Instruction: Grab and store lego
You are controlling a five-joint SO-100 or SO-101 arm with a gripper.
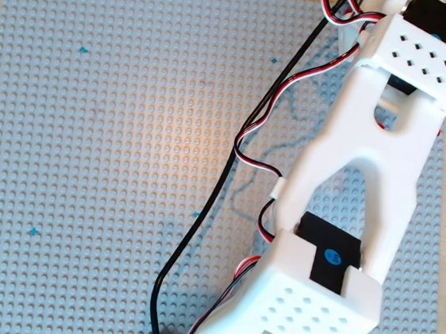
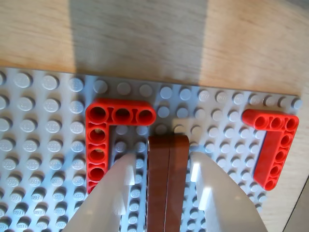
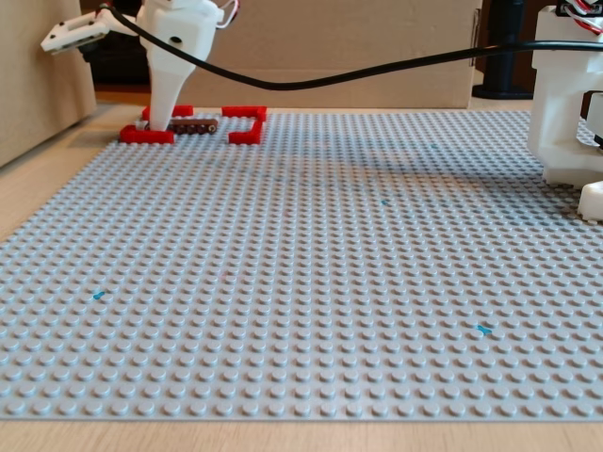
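A pale wooden desk (image 2: 145, 38) carries a large grey studded plastic baseplate (image 3: 311, 273), its edge parallel to the desk's grain in the wrist view.

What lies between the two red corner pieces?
The brown lego, flanked by the gripper fingers, on the grey baseplate; clearest in the wrist view.

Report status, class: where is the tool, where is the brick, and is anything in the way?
Tool open, fingers either side of brown brick. Brick lying on grey baseplate, between red corner pieces. Nothing blocking.
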